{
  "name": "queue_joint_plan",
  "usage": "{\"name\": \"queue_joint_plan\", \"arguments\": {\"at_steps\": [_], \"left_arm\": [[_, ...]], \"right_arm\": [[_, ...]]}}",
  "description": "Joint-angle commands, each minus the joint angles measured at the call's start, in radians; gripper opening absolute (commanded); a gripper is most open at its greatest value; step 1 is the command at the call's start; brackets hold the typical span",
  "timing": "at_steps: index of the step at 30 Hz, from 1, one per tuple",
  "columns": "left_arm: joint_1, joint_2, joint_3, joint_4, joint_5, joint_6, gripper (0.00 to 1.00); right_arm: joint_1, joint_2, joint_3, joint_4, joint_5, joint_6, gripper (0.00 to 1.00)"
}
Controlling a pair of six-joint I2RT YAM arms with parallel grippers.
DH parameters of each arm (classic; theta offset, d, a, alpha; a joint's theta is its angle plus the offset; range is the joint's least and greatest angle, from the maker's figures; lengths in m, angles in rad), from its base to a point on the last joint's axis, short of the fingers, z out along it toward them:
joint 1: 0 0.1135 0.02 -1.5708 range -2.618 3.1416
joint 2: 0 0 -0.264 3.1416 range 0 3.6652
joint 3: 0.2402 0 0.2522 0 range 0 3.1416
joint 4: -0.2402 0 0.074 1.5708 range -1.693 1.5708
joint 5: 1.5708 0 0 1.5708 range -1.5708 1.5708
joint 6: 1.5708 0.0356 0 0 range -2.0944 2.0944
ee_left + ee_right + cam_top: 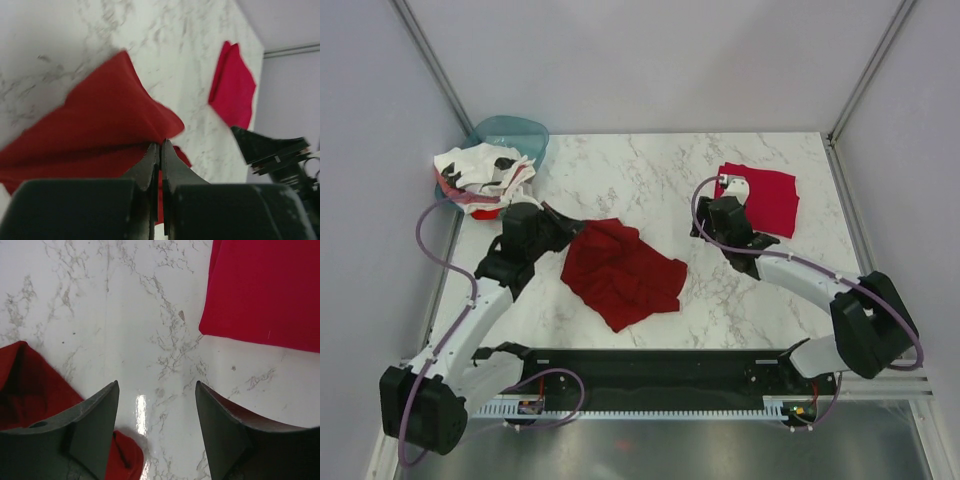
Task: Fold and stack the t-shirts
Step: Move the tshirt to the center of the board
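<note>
- So, the maroon shirt (pixel 620 272): how will it handle?
- Likely light and limp, with no stiffness. It lies crumpled mid-table (pixel 620 170), well apart from the crimson shirt (pixel 765 198), which lies flat and folded at the far right. Best taken by a thin pinch at a hem or corner; a grab in the middle would only bunch it.
- Left gripper (pixel 160 147)?
- Jaws together, apparently on a thin fold at the shirt's far-left corner. The cloth tents up to the tips in the wrist view. The bite itself is hidden behind the fingers, so its depth is a guess.
- Right gripper (pixel 156 390)?
- Jaws wide, nothing between them, over bare marble between the two red shirts.
- Blind spots?
- Sleeves and collar can't be picked out in the maroon heap. White shirts (pixel 475 172) are piled on the teal basin (pixel 520 132) at far left, count unclear. The left wrist view is blurred. The right arm covers the crimson shirt's left edge from above.
</note>
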State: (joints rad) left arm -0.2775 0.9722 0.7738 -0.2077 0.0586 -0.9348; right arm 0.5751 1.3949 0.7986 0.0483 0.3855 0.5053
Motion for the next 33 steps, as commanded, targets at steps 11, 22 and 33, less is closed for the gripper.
{"name": "queue_joint_plan", "arguments": {"at_steps": [11, 22, 33], "left_arm": [[0.001, 0.023, -0.269, 0.404, 0.026, 0.119, 0.02], [-0.017, -0.101, -0.285, 0.403, 0.052, 0.145, 0.02], [-0.020, -0.052, -0.274, 0.412, 0.072, 0.157, 0.02]], "right_arm": [[-0.066, 0.485, 0.426, -0.157, 0.003, -0.065, 0.68], [-0.191, 0.788, 0.761, -0.352, 0.006, 0.009, 0.65], [-0.333, 0.757, 0.705, -0.361, 0.019, 0.032, 0.63]]}}
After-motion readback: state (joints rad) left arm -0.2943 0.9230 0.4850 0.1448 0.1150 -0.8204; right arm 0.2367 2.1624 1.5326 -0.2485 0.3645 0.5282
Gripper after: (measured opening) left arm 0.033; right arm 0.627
